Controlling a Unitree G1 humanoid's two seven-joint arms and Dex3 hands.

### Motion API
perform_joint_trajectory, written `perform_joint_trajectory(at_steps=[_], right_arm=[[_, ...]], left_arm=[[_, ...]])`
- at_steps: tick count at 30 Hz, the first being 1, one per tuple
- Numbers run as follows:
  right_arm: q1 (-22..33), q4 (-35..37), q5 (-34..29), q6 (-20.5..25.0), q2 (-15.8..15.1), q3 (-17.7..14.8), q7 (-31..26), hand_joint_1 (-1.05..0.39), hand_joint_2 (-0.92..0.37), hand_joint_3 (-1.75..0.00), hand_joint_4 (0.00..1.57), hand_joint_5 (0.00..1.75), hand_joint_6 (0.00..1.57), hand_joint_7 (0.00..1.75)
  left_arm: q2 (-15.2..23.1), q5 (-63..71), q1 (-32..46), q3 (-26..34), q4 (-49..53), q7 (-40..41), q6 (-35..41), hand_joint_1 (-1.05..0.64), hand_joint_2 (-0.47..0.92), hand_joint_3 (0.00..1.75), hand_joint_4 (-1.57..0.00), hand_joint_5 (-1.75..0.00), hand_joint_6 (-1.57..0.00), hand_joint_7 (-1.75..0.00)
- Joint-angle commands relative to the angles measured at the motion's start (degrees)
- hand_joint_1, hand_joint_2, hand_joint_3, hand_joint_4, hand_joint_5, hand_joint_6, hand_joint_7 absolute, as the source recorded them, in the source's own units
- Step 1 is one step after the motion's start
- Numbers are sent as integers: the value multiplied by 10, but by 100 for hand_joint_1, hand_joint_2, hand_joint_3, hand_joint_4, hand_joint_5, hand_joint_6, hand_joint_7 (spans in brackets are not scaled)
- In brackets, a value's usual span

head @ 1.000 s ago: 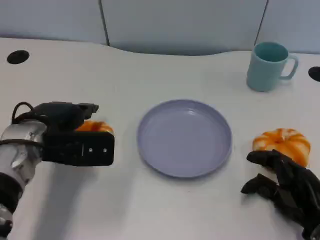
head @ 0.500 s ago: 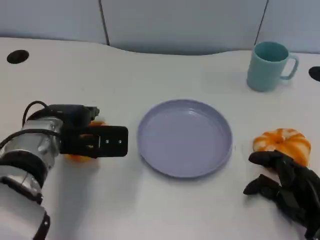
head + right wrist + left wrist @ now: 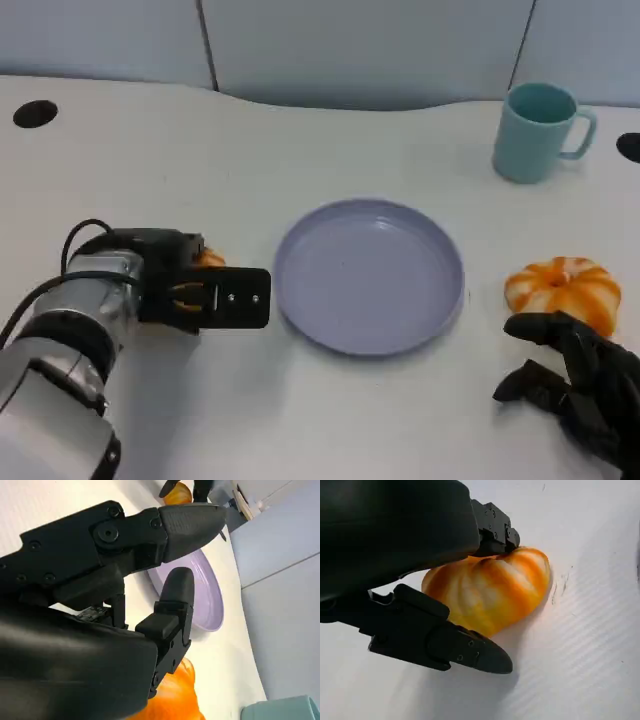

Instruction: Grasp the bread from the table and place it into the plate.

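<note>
My left hand (image 3: 205, 296) has its fingers open around the bread (image 3: 490, 592): in the wrist view they stand on either side of the orange bun, not yet gripping it. The bun is still resting on the table. In the head view the bun is almost hidden behind my hand, at about 9 o'clock from the plate (image 3: 369, 274) and close to its rim.

I have no grip yet; if my fingers close only near the edges of the soft, rounded loaf, it could squeeze out sideways or roll free as I carry it. If I travel low, the bread or my fingers could catch the plate's raised rim and shove the plate toward 3 o'clock.

My right hand (image 3: 578, 385) rests loosely spread, holding nothing, just at 6 o'clock of a second bun (image 3: 563, 287); any twitch there could nudge it. The mug (image 3: 538, 131) at 1 o'clock is well apart.
</note>
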Motion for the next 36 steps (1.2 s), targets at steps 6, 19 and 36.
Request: perform_joint_trajectory(at_steps=[6, 19, 36], right_arm=[[35, -42, 15, 27, -5, -15, -11, -41, -92, -20, 60, 141, 57, 103], [34, -51, 11, 37, -2, -14, -20, -41, -92, -21, 60, 142, 58, 104], [-3, 1, 5, 19, 12, -5, -26, -41, -92, -22, 58, 142, 57, 104]], left_arm=[[8, 13, 77, -26, 11, 189, -9, -35, 92, 4, -42, -8, -41, -2], [30, 3, 93, -24, 9, 300, -79, -25, 92, 17, -70, -170, -68, -134], [71, -20, 34, 21, -9, 330, -155, -12, 92, 25, -76, -175, -59, -173]])
